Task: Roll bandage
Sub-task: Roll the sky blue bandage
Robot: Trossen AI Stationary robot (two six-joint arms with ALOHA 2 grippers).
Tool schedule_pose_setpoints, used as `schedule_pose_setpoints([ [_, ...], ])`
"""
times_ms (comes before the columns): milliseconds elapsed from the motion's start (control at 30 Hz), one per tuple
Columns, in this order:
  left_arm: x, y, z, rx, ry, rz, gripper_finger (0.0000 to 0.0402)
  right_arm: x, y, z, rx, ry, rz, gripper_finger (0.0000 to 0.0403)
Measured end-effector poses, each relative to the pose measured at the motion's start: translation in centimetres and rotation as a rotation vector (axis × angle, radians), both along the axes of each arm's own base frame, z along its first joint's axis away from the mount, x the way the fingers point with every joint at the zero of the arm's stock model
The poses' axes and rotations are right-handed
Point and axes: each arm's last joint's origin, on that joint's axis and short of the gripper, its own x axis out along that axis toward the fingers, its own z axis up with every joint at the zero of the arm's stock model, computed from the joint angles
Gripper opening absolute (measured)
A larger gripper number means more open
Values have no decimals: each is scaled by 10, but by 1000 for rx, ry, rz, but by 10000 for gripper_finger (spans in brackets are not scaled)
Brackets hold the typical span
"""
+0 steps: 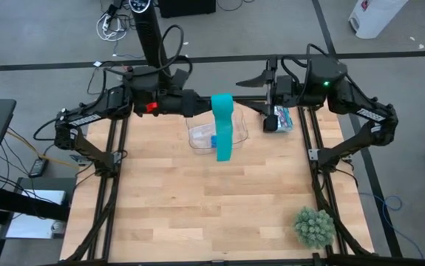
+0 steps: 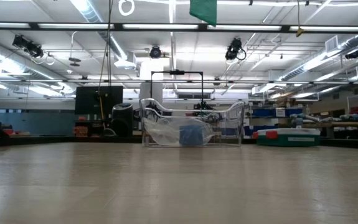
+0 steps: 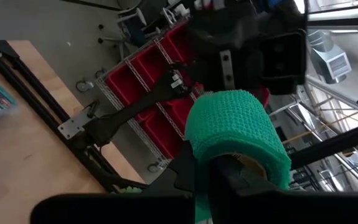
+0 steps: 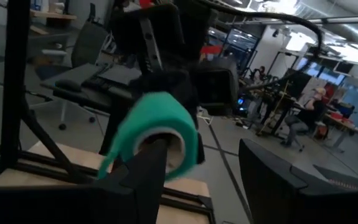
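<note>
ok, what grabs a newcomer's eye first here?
The teal bandage: the left gripper is shut on its roll at the table's far edge, the loose tail hanging over a clear bin. The right gripper is open, facing the roll. A green spiky ball sits near the front right corner.

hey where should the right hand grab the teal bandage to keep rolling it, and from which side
Probably at the open end of the coil. The bandage is a short cylinder held up by the left hand, its hollow white core facing the right hand, whose jaws stand open. Coming straight in from the right, along the coil's axis, looks best; the loose tail hangs toward the clear tray.
</note>
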Motion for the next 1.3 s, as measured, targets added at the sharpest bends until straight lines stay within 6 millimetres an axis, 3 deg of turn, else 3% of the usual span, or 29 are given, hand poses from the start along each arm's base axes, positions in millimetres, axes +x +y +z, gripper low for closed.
schedule_pose_setpoints([
  [1000, -1, 1, 1, 8, -8, 0, 22, 21, 1, -3, -59, -35, 40, 179],
  [1300, -1, 1, 1, 21, -1, -2, 22, 30, 2, -7, -67, -29, 89, 141],
])
